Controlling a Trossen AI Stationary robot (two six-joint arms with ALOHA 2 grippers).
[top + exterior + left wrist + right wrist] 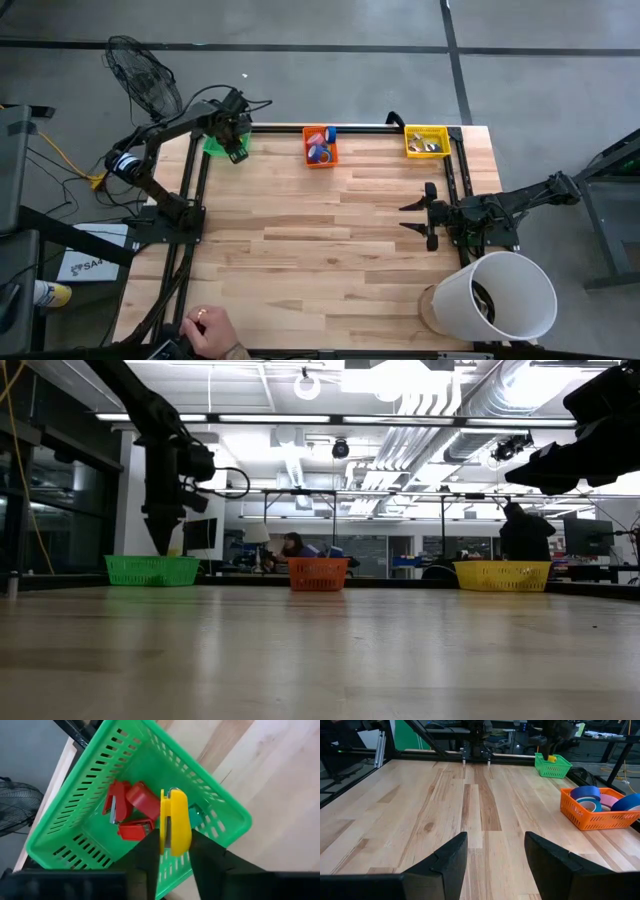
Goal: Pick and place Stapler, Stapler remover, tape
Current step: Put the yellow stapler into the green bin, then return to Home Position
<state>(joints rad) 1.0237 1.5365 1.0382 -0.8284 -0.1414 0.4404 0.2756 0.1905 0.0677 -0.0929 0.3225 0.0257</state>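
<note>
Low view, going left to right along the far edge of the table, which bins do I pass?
green bin → orange bin → yellow bin. The left end effector, holding a yellow stapler, hangs over the green one.

Yellow stapler [174, 822] upright between fingers over green bin [85, 800] — red staplers [131, 810] inside, tape rolls [319, 146] in orange bin [320, 160]

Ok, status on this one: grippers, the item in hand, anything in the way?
Left gripper shut on yellow stapler, above green bin holding red staplers. Right gripper open, idle over bare table. Nothing in the way.
</note>
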